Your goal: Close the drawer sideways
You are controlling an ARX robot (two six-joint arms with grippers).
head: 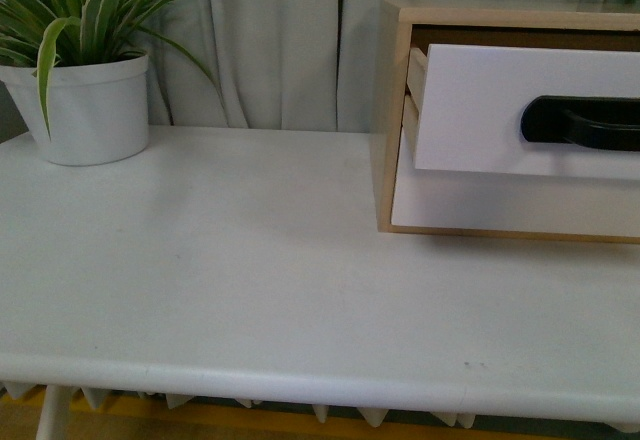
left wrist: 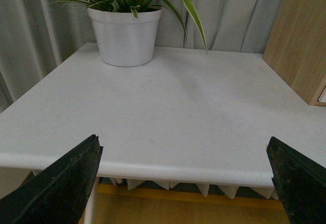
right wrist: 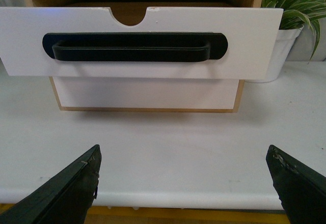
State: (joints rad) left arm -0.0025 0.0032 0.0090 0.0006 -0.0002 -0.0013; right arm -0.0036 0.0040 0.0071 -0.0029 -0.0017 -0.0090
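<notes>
One white table (head: 250, 290) carries everything; its right end is cut off by the front view's frame. A pale curtain (head: 270, 50) hangs behind it, its top out of frame. The light-wood cabinet (head: 392, 110) stands toward the table's far right corner. Only its left part shows in the front view, while the right wrist view shows its full width.

The drawer (head: 470, 110) sits in the cabinet's upper opening, pulled out toward the table's near edge so that its white front stands proud of the frame. One pale wood side is exposed at its left, and its inside is hidden behind the front. The lower white front (head: 480, 205) lies flush in the cabinet. The black bar handle (head: 585, 122) is cut off after its left end in the front view and shows whole in the right wrist view.

A white pot (head: 95, 115) of striped leaves stands at the far left corner. A second pot (right wrist: 277, 46) is half hidden behind the cabinet.

The left gripper (left wrist: 182, 145) hovers off the table's near edge, its fingers spread wide, holding and touching nothing. The right gripper (right wrist: 183, 152) is likewise spread wide and empty, facing the drawer front, well apart from it. Only the tips of each gripper's fingers show.
</notes>
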